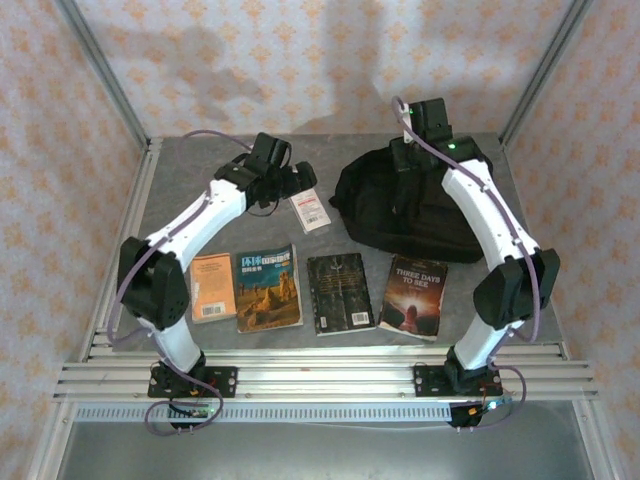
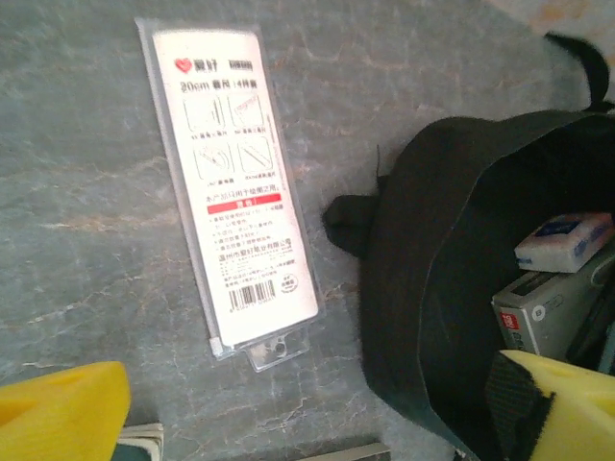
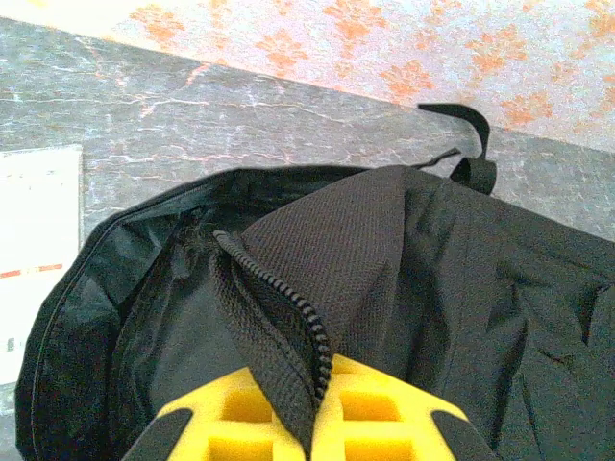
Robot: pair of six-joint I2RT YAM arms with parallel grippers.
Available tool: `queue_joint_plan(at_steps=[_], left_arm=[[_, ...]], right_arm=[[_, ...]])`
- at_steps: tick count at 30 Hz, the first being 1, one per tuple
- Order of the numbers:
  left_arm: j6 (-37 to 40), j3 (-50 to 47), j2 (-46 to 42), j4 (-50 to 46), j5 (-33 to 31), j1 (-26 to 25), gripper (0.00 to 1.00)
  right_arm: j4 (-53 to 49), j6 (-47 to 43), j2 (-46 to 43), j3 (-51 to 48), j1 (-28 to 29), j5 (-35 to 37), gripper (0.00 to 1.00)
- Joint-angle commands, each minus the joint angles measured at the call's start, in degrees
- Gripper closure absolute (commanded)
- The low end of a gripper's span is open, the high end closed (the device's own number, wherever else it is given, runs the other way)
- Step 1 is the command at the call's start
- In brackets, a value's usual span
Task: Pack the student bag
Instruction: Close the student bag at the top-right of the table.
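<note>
The bag (image 1: 410, 205) lay at the far right of the table (image 1: 195, 165), its long axis running left to right and its open mouth (image 2: 452, 288) turned left, toward the left arm. One white block (image 2: 562, 240) and one grey box (image 2: 548, 307) sat inside the mouth. The right arm rose from its base, bent at the elbow and reached forward over the bag's top, where the right gripper (image 3: 322, 403) was shut tight on the zip edge (image 3: 288, 317), the black fabric pinched between its yellow fingers (image 3: 384, 413). The left arm stretched forward and inward toward the table's middle; the left gripper (image 2: 307, 408) hung with its jaws spread wide and nothing in them, above one flat white packet (image 2: 235, 182) that lay just left of the bag, not touching it. Nearer the arms, four books lay in a row, apart from the bag: orange book (image 1: 212, 287), blue book (image 1: 268, 288), black book (image 1: 340, 292) and dark book (image 1: 413, 296).
</note>
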Motion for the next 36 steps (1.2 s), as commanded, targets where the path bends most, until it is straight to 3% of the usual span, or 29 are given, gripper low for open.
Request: queue_joint_plan(at_steps=[1,5,9,14,18,21,29,36], left_arm=[[0.4,4.7,5.6,2.7,8.9,-0.2,0.08],[0.2,9.6,13.1,5.9,17.3,-0.4,0.14],[2.4,15.7,18.7,5.2,19.2,-1.1,0.2],[4.7,23.5,25.5,1.0,19.4,-3.0,0.46],[5.1,24.1,26.6,0.3,18.0,-4.0,0.82],[4.5,21.4,24.6,1.6,16.4,-4.9,1.0],[-2.9,11.5,17.1,9.9,15.6,-9.1,1.0],[-8.4,4.4,9.9,15.4,12.7,-12.3,1.0]], right_arm=[[3.8,-1.1,-3.8,0.6,0.1,-2.6,1.0],[2.9,-0.5,-3.5,0.9,0.1,-3.3,1.0],[2.8,-0.6,-3.8,0.2,0.1,-3.5,1.0],[3.0,-1.0,-4.0,0.0,0.1,-2.3,1.0],[3.2,-1.2,-3.1,0.5,0.1,2.0,1.0],[2.2,-0.6,-0.7,3.1,0.1,8.0,1.0],[-2.0,1.7,8.4,16.0,0.1,17.9,1.0],[-2.9,3.2,11.1,22.3,0.1,14.7,1.0]])
